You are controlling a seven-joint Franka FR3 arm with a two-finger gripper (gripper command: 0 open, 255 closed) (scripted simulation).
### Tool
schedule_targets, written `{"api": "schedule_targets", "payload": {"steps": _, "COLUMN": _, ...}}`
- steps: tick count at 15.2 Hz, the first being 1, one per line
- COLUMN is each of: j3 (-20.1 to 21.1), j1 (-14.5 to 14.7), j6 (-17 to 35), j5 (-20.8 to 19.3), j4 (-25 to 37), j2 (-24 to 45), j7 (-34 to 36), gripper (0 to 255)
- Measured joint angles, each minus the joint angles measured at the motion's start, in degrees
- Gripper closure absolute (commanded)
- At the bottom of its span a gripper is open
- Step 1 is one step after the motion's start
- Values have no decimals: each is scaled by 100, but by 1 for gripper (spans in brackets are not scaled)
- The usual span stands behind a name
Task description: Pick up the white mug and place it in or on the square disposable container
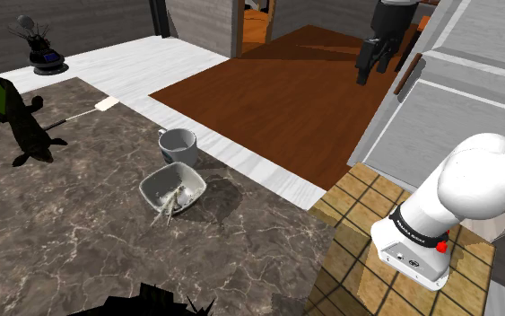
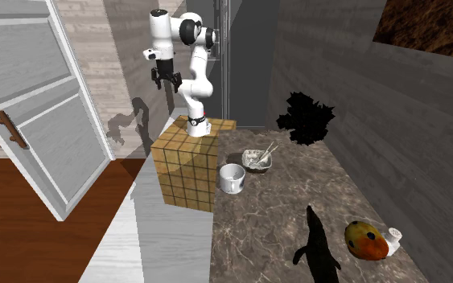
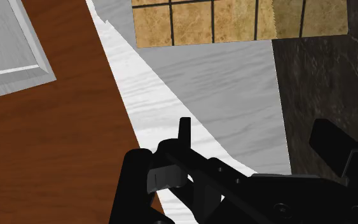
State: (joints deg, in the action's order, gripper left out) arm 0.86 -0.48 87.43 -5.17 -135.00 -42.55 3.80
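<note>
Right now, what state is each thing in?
white mug: upright, unheld, standing on the marble counter.
square container: upright, lidless, pale utensils inside, beside the mug.
pincer: open, empty, raised high, away from the counter.

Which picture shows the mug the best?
The shoulder view. There the mug looks biggest, and you see down into its open top, beside the container. The second exterior view shows the mug smaller and farther off. The wrist view looks down at the floor.
</note>
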Motion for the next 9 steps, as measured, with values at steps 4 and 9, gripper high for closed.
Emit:
{"api": "schedule_targets", "payload": {"steps": 4, "j3": 156, "j1": 75, "j6": 348, "j5": 157, "j4": -76, "j2": 255, "j7": 216, "gripper": 0}}
{"api": "schedule_targets", "payload": {"steps": 9, "j3": 502, "j1": 234, "j6": 983, "j5": 463, "j4": -12, "j2": 855, "j7": 670, "gripper": 0}}
